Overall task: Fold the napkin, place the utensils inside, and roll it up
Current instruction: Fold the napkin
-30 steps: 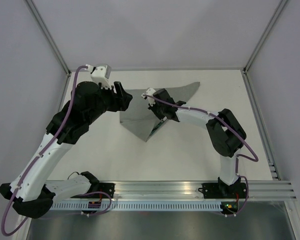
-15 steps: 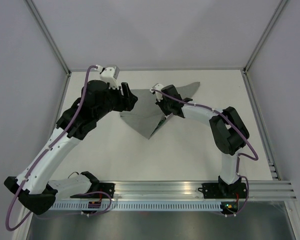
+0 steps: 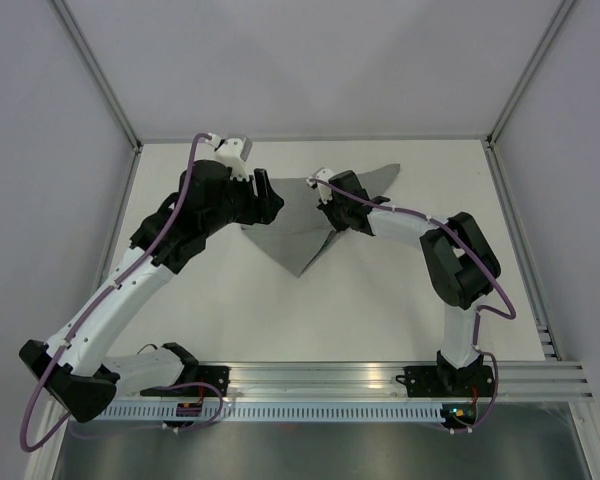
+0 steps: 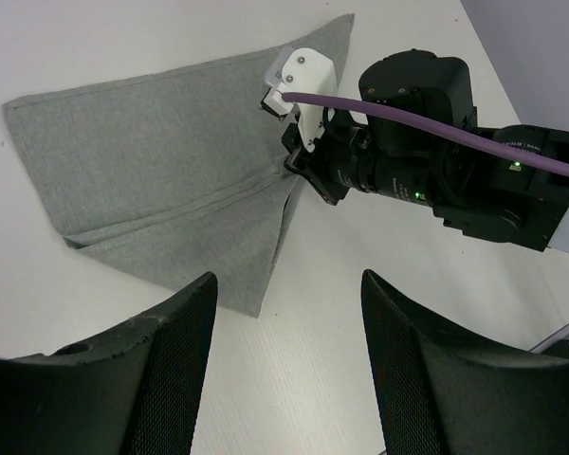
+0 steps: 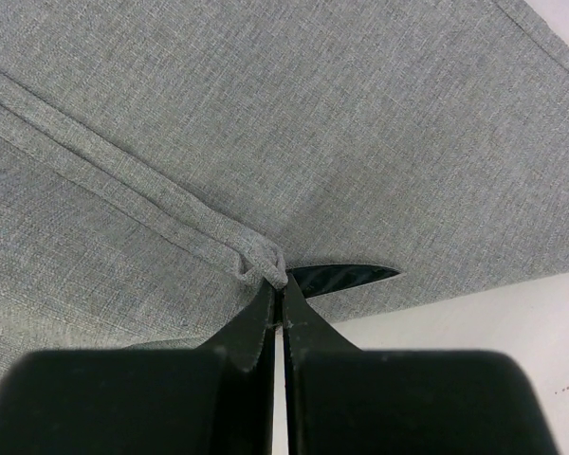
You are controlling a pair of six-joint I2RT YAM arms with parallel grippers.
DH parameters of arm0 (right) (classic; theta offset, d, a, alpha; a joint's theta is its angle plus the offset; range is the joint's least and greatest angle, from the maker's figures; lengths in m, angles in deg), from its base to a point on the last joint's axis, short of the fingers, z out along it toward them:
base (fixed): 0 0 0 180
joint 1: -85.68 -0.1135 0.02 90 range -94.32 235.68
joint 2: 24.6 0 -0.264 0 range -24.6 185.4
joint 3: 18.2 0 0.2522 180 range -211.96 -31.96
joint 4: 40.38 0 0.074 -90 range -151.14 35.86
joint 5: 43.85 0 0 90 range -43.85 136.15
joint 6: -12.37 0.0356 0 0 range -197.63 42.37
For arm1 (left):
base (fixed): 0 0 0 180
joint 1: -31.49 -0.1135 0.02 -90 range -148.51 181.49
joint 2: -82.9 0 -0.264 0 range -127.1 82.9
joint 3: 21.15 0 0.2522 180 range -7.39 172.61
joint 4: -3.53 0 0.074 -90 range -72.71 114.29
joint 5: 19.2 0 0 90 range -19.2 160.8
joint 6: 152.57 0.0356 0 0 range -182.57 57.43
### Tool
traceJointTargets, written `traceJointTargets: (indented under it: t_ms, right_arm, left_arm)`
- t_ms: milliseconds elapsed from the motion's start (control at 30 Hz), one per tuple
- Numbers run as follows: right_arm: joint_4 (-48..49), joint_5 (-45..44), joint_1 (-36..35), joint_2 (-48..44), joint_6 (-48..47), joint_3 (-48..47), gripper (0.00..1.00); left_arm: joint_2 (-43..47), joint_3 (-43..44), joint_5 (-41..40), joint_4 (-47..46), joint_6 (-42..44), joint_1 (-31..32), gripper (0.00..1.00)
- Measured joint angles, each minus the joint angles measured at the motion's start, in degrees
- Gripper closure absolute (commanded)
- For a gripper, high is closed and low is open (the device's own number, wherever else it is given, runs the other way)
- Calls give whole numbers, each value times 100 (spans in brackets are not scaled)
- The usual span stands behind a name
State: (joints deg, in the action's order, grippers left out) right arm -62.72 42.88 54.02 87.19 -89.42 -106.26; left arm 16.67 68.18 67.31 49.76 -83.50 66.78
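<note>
The grey napkin [image 3: 298, 228] lies partly folded at the table's middle back; it also shows in the left wrist view [image 4: 161, 171] and fills the right wrist view [image 5: 313, 123]. My right gripper [image 3: 330, 215] [image 5: 280, 289] is shut on a bunched edge of the napkin, also visible in the left wrist view [image 4: 299, 171]. A dark greenish sliver [image 5: 346, 275], apparently a utensil, peeks from under the lifted cloth beside my fingers. My left gripper [image 3: 268, 200] [image 4: 286, 280] is open and empty, held above the napkin's left side.
White table [image 3: 380, 300] with an aluminium frame post at each back corner [image 3: 135, 145] and grey walls on three sides. A rail [image 3: 330, 375] runs along the near edge by the arm bases.
My right gripper has drawn the pinched napkin edge farther right. My left arm has swung right, closer over the napkin.
</note>
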Motion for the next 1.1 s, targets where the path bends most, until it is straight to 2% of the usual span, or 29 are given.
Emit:
traceJointTargets:
  t_ms: [900,967,1067,1100]
  right_arm:
    - [42,7,280,-87,35,238,100]
    - [37,9,293,-87,59,243,93]
    - [37,26,319,-87,127,243,73]
    - [35,44,330,-87,140,243,61]
  left_arm:
    - [-354,-284,415,-389,-2,-83,32]
    - [-387,-337,426,-407,-4,-83,32]
    - [-426,-415,507,-444,-4,-87,32]
    - [-437,-442,516,-459,-4,-87,32]
